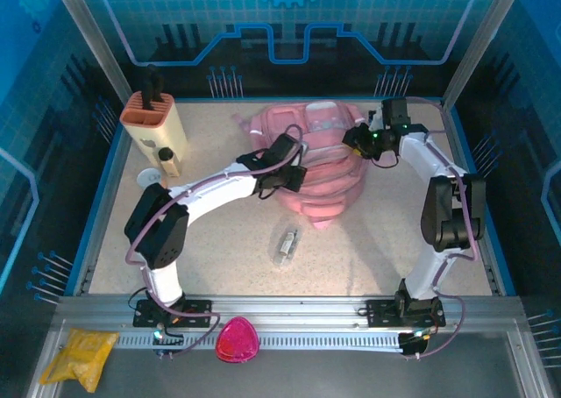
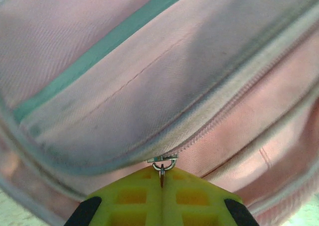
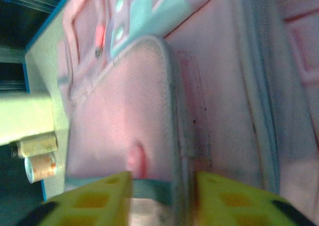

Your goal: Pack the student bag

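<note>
The student bag (image 1: 320, 166), a soft pink backpack, lies at the middle back of the table. My left gripper (image 1: 294, 177) rests against its left side. In the left wrist view the yellow fingers are pressed together, shut on the small metal zipper pull (image 2: 163, 162) where the zip line of the bag (image 2: 149, 76) begins. My right gripper (image 1: 355, 139) sits at the bag's upper right. In the right wrist view its jaws (image 3: 164, 191) stand apart, open, astride a grey-piped edge of the pink fabric (image 3: 219, 86), not pinching it.
A cream desk organiser (image 1: 153, 122) and a small bottle (image 1: 168, 161) stand at the back left. A clear packet (image 1: 286, 245) lies on the table in front of the bag. A pink case (image 1: 237, 339) and a yellow packet (image 1: 81, 354) rest by the front rail.
</note>
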